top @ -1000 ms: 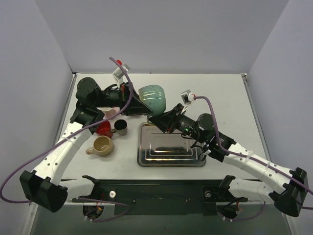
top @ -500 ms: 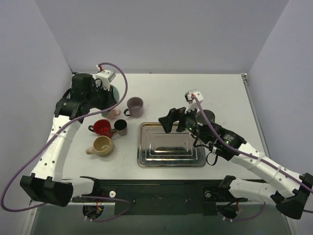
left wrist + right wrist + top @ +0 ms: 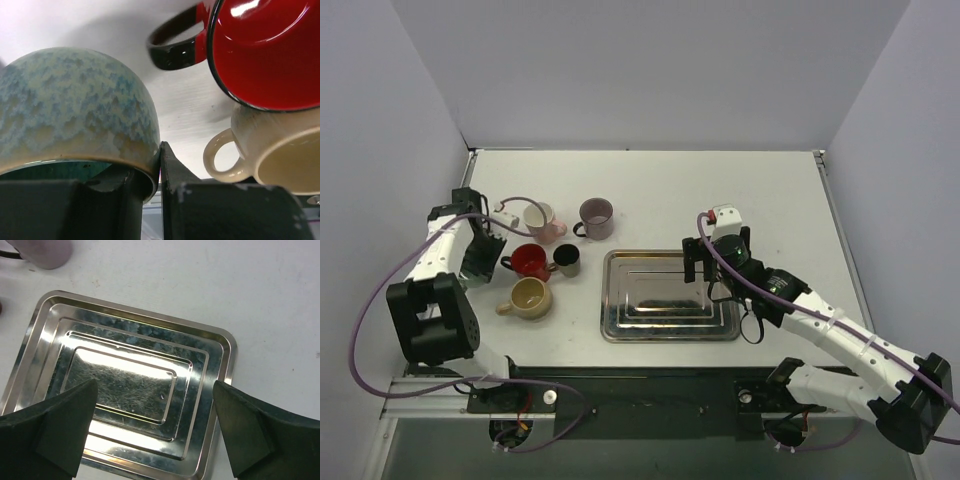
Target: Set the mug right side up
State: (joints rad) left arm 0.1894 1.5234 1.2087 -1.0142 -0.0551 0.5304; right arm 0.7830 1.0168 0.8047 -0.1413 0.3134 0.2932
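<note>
**Blue-green mug (image 3: 75, 110) pinched at the rim in my left end effector (image 3: 150, 182), at the far left of the tabletop (image 3: 190, 100).**
One finger sits inside the rim and one outside. The mug's mouth faces back toward my wrist, and its rounded base points down at the table, with the red mug (image 3: 265, 50) and cream mug (image 3: 280, 150) off to the side. My right end effector (image 3: 155, 425) hangs spread over the tray (image 3: 210, 355), well apart, so I judge the righting is the left's job.

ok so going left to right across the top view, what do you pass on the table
left gripper → red mug → small dark cup → mauve mug → metal tray. The tan mug and pink mug overlap the red one sideways, so skipped.
</note>
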